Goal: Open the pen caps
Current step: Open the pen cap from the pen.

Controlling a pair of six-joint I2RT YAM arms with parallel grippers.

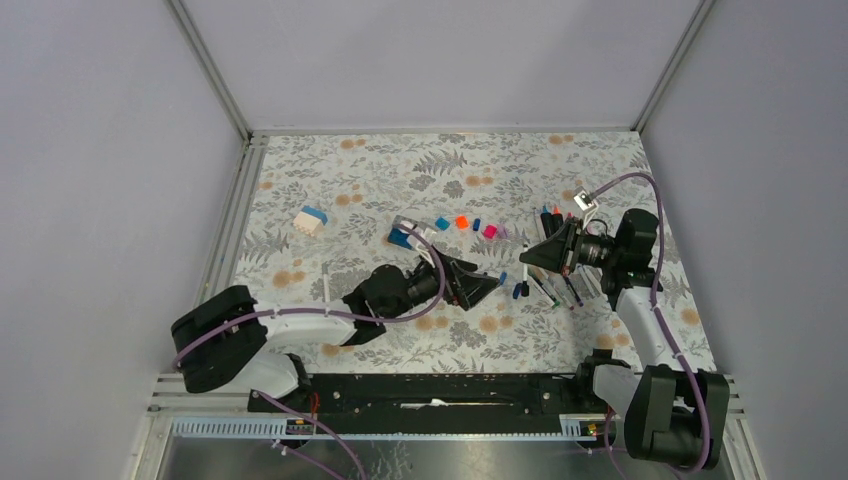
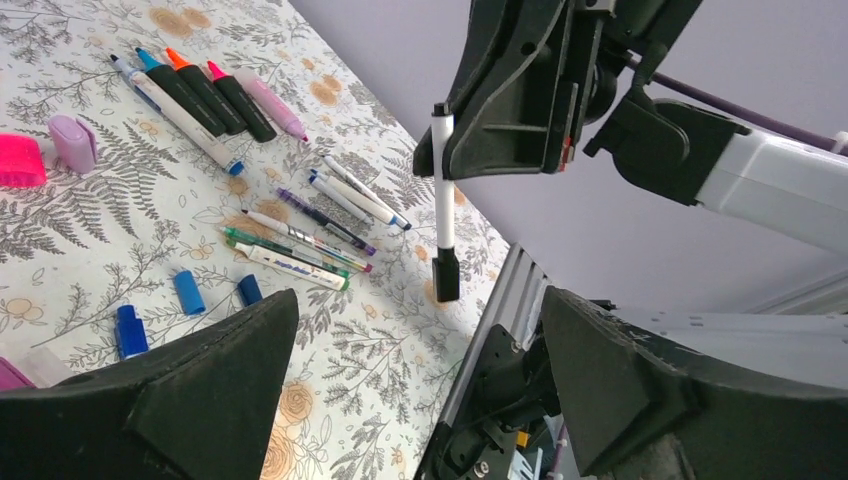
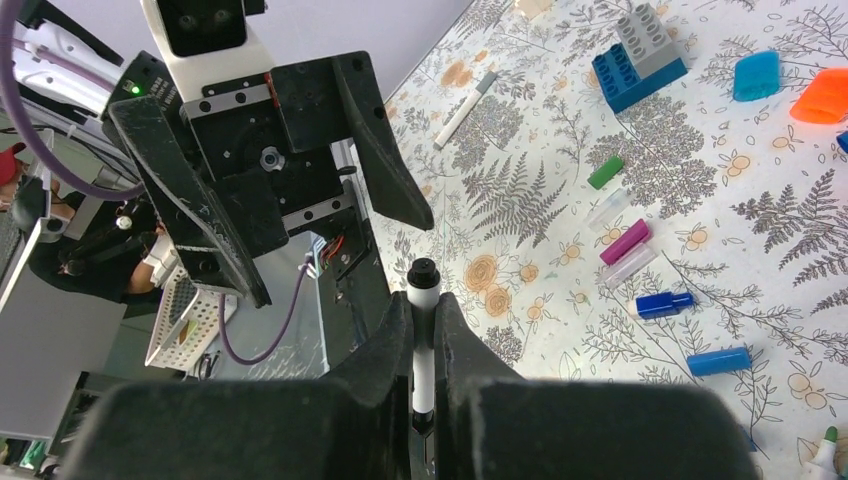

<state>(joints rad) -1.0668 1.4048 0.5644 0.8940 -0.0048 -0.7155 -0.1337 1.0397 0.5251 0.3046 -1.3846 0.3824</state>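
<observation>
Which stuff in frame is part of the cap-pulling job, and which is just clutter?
Job:
- pen in right gripper, its black cap
- blue cap, magenta cap, green cap
- highlighters, thin pens

Clutter:
- blue-grey block
- white-blue block

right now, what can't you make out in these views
Top view: the white pen in the right gripper is too small to see in detail.
Right wrist view: the pen's lower barrel is hidden between that gripper's own fingers.
Left wrist view: a pink cap is cut off by the left edge; the open left gripper hides the nearest tabletop.
Whether the black cap is seated or loosened: not clear in any view.
</observation>
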